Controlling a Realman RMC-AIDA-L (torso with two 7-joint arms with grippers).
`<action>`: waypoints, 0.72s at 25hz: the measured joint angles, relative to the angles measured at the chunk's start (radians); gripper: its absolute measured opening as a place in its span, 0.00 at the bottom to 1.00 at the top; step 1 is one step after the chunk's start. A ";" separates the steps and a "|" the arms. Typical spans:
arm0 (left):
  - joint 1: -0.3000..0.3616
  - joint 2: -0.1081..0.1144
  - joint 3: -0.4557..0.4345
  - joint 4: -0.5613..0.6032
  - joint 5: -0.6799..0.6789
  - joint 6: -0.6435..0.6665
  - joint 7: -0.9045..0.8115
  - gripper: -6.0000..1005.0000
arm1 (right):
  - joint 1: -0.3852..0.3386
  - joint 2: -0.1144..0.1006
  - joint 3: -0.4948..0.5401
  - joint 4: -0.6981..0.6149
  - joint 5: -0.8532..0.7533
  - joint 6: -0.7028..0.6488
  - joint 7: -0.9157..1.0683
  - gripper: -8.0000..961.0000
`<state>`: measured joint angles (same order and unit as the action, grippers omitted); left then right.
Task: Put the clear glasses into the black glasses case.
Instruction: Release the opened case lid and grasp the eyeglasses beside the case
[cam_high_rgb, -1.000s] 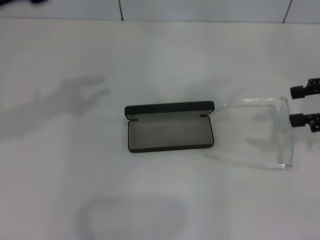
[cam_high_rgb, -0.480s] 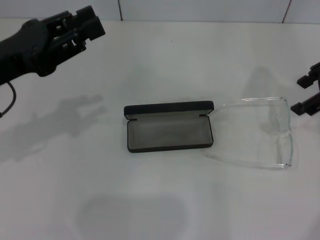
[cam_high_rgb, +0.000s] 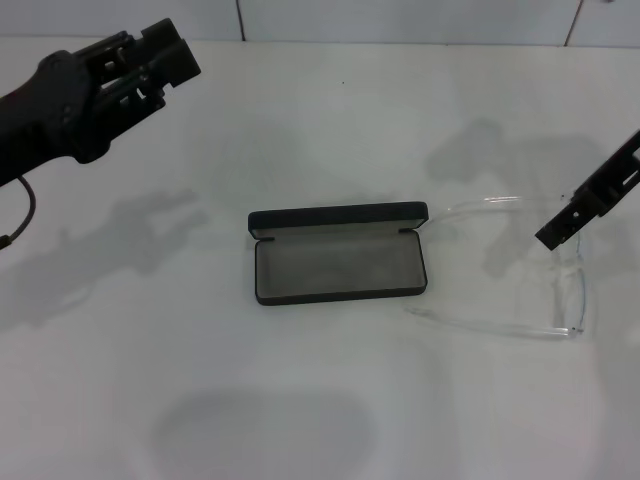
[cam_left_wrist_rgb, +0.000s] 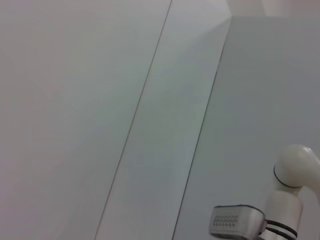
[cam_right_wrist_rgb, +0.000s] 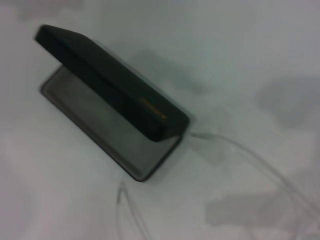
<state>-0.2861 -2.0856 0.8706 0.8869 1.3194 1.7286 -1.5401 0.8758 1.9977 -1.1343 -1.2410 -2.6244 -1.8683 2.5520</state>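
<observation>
Pickup's the step now, we'd say: clear wraparound plastic glasses (cam_high_rgb: 530, 270) lie on the white desk (cam_high_rgb: 320, 400) at 3 o'clock of the open matte black oblong case (cam_high_rgb: 338, 255). Right hand (cam_high_rgb: 585, 205) hovers above the lens, grip unreadable; left hand (cam_high_rgb: 150, 60) idles at 10 o'clock. We'd pinch the lens.

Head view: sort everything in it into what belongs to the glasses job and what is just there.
Belongs to the job:
- case, lid open, grey lining showing
- glasses, on the table right of the case, arms open
- right end effector, above the glasses' lens

Just there:
- table
- left end effector, raised at far left, away from both
- nothing else loose on the table
</observation>
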 joint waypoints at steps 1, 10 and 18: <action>0.000 0.000 0.000 -0.004 0.000 0.000 0.010 0.40 | 0.002 0.001 -0.030 0.001 -0.008 0.009 0.046 0.76; -0.002 0.022 -0.002 -0.074 0.011 -0.004 0.157 0.40 | 0.016 0.016 -0.097 0.027 -0.064 0.038 0.262 0.76; -0.002 0.030 -0.002 -0.116 0.016 -0.005 0.248 0.40 | 0.003 0.027 -0.087 0.104 -0.106 0.057 0.287 0.76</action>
<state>-0.2878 -2.0557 0.8682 0.7710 1.3350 1.7241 -1.2925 0.8792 2.0246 -1.2210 -1.1370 -2.7303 -1.8110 2.8390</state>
